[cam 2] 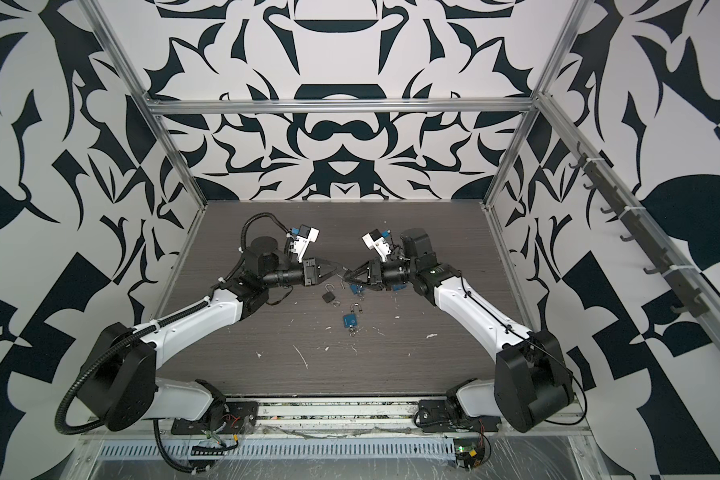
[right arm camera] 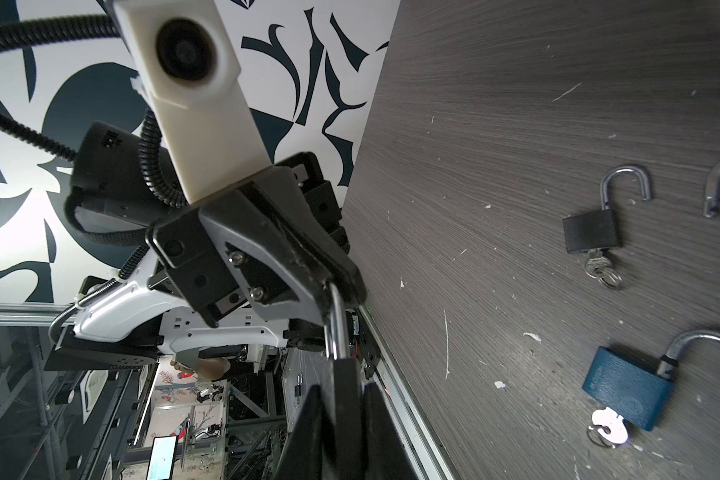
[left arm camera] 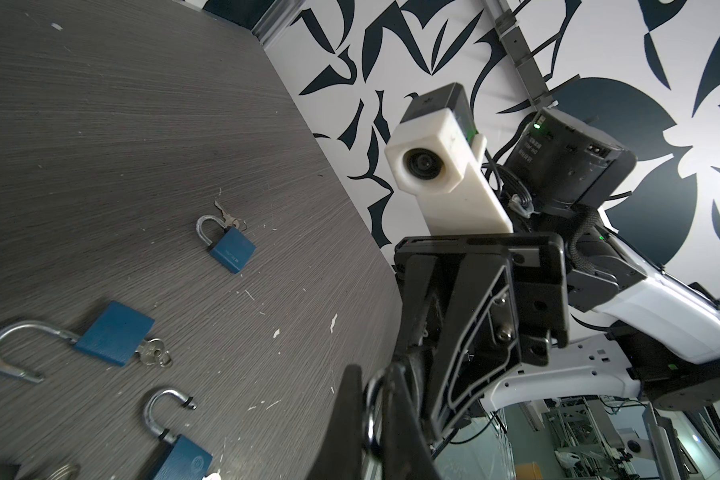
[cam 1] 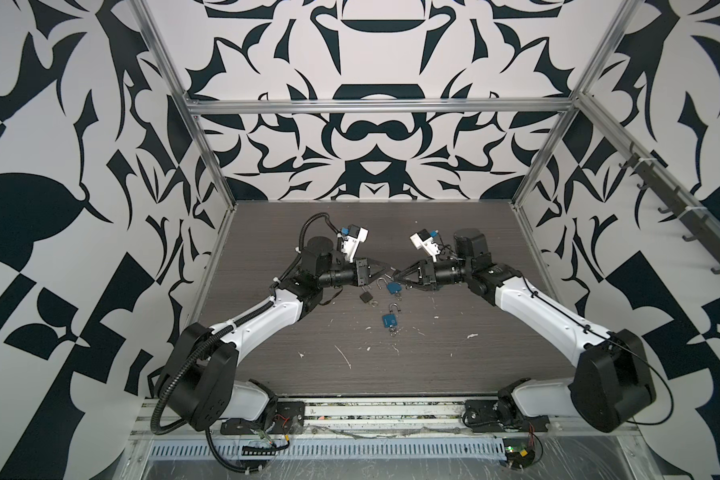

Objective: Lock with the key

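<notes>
**Two grips, one padlock: push along the shackle, then go for the key**

At the middle of both top views the left gripper (cam 1: 384,271) and the right gripper (cam 1: 398,276) meet tip to tip above the table (cam 1: 474,374). The raised padlock (right arm camera: 336,328) bridges them.

In the right wrist view, centre frame, the left gripper's jaws are closed tight on the crown of the bright shackle (left arm camera: 371,401). At the bottom centre of that view the right gripper's own fingers (right arm camera: 308,436) are clamped on a dark block that the shackle runs into. I take that block for the lock body. I cannot tell whether the free leg is seated, and this lock's key is hidden.

The step looks like pressing the shackle home.
- Keep both wrists on one line, so the force runs down the shackle legs. A sideways push could twist the steel out of the thin pinch.
- Set the free leg over its hole before pushing.
- Let the right gripper only brace the body while the left advances slowly.
- Release the left gripper only once the leg is seated, then take the key by its bow and turn it about its own axis.

Stay clear of the loose locks just below the grippers in the top views. These are a black padlock (cam 1: 366,296) with its shackle open and three blue padlocks.
</notes>
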Controlling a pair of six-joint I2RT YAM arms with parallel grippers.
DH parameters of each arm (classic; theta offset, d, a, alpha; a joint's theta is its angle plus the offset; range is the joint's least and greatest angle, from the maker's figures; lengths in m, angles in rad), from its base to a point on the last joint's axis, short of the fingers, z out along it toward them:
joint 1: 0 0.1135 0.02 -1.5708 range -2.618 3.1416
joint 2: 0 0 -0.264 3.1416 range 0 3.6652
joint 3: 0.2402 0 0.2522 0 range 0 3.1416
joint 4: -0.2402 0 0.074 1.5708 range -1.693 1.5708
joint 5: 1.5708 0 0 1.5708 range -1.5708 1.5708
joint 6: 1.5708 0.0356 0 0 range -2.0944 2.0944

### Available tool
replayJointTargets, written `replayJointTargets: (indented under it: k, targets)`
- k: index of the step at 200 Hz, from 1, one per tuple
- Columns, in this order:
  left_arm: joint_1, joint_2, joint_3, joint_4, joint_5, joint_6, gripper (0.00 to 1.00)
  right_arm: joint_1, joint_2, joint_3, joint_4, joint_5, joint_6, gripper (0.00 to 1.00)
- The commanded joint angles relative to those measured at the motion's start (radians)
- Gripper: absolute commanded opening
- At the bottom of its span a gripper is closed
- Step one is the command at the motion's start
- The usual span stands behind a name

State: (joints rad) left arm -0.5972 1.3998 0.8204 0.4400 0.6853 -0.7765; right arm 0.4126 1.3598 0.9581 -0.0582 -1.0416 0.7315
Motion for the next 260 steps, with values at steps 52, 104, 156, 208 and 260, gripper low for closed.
replayJointTargets:
  k: [52,104,156,208,260]
  targets:
    - [-0.226,0.034,-0.056,0.061,0.266,-0.076,0.0,0.028,0.023,0.114,0.334,0.142,-0.007,0.0]
    - [-0.261,0.047,-0.036,0.07,0.276,-0.081,0.0,0.028,0.035,0.119,0.334,0.155,-0.01,0.0]
    - [-0.29,0.054,-0.022,0.075,0.277,-0.082,0.0,0.026,0.049,0.125,0.336,0.165,-0.017,0.0]
    - [-0.313,0.057,-0.019,0.086,0.257,-0.085,0.0,0.023,0.066,0.126,0.344,0.161,-0.015,0.0]
    - [-0.211,-0.043,-0.012,-0.12,0.097,0.035,0.0,0.023,0.037,0.095,0.315,0.122,-0.031,0.0]
